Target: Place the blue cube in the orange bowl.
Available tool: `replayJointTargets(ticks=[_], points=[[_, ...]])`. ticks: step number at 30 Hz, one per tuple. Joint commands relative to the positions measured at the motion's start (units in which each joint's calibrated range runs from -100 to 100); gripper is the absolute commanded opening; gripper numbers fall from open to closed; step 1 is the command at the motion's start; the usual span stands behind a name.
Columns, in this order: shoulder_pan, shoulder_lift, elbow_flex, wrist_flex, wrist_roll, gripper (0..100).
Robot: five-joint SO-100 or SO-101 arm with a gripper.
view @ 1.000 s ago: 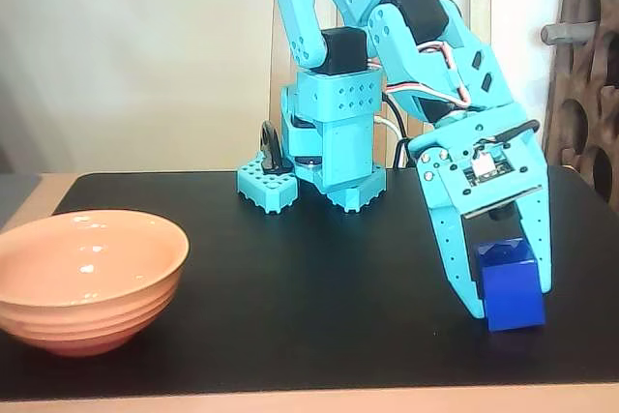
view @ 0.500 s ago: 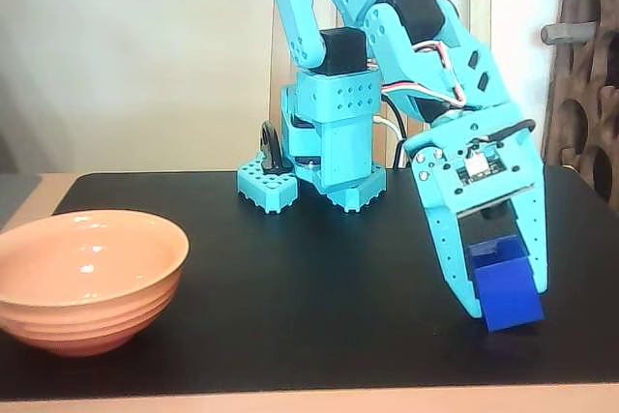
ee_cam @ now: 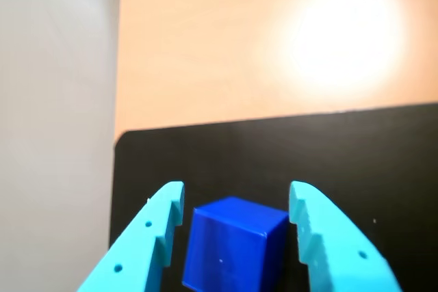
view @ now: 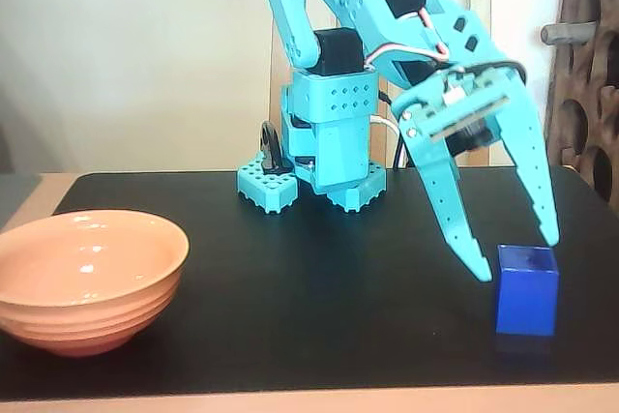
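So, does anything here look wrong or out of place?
Nothing is spilled or damaged. One oddity: the blue cube stands on the black mat, not held. The open gripper hangs just above it, and the orange bowl at the far left of the fixed view is empty.

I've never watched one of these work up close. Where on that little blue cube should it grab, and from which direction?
Probably from above, squeezing two opposite side faces of the blue cube. It stands flat and upright on the black mat, so its sides are flat and parallel, good for two fingers. The open end effector hangs just over it, and the wrist view shows a finger on each side of the cube.
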Motion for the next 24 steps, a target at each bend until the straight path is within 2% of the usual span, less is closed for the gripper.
replayJointTargets(ticks=[1, 24], points=[[1.5, -5.8, -4.1, -2.2, -0.4, 18], [2.3, -5.4, -2.8, -1.4, -0.8, 19]])
